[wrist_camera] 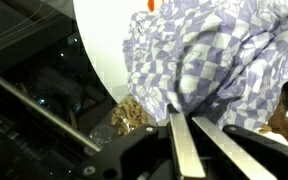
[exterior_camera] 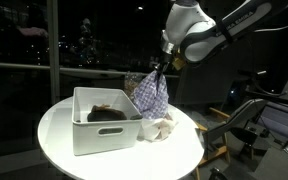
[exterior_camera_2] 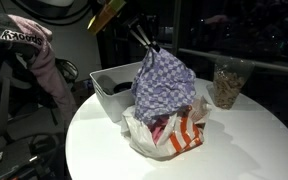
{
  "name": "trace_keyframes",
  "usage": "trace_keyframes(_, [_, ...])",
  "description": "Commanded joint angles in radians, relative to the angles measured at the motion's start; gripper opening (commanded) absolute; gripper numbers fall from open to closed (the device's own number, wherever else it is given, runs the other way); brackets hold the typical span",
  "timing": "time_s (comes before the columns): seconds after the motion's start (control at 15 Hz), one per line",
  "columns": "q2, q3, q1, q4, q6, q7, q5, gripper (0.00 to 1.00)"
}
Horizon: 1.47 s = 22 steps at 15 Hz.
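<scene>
1. It is night outside the dark window (exterior_camera: pixel 44 40). The room is dim, and a pink and grey jacket (exterior_camera_2: pixel 24 50) hangs off to one side, clear of the table.
2. A round white table (exterior_camera_2: pixel 254 145) carries everything. In that exterior view a broad part of its top lies bare towards the rim.
3. A white rectangular plastic bin (exterior_camera: pixel 99 135) stands on the table with one long wall close to the rim. Something dark (exterior_camera: pixel 109 114) lies inside it; I cannot tell what it is.
4. The gripper (exterior_camera_2: pixel 149 45) comes down from above, just beside the bin. Its jaws are pinched narrow on the top of a blue-and-white checked cloth (exterior_camera_2: pixel 164 85).
5. The checked cloth hangs in a loose cone. Its lower folds drape onto a crumpled white plastic bag with orange-red stripes (exterior_camera_2: pixel 169 135), which touches the bin's end wall.
6. A clear plastic bag of brown pieces (exterior_camera_2: pixel 227 85) stands upright behind the striped bag, near it but apart.
7. In the wrist view the two fingers (wrist_camera: pixel 174 145) stand nearly together, with checked fabric (wrist_camera: pixel 214 50) bunched at their tips and white tabletop beyond.
</scene>
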Motion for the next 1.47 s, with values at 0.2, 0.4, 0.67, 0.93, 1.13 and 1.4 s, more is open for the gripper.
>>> trace_keyframes(0.2, [0.091, -0.023, 0.056, -0.02, 0.044, -0.356, 0.377, 0.02])
trace_keyframes(0.4, [0.136, 0.004, 0.095, -0.026, 0.11, -0.537, 0.627, 0.02])
trace_keyframes(0.67, [0.163, 0.033, 0.116, -0.004, 0.18, -0.679, 0.878, 0.03])
trace_keyframes(0.93, [0.195, -0.001, 0.091, 0.02, 0.162, -0.573, 0.761, 0.02])
trace_keyframes(1.13, [0.24, -0.061, 0.065, 0.043, 0.127, -0.409, 0.56, 0.02])
trace_keyframes(1.4, [0.331, -0.125, 0.064, 0.096, 0.074, -0.259, 0.424, 0.02])
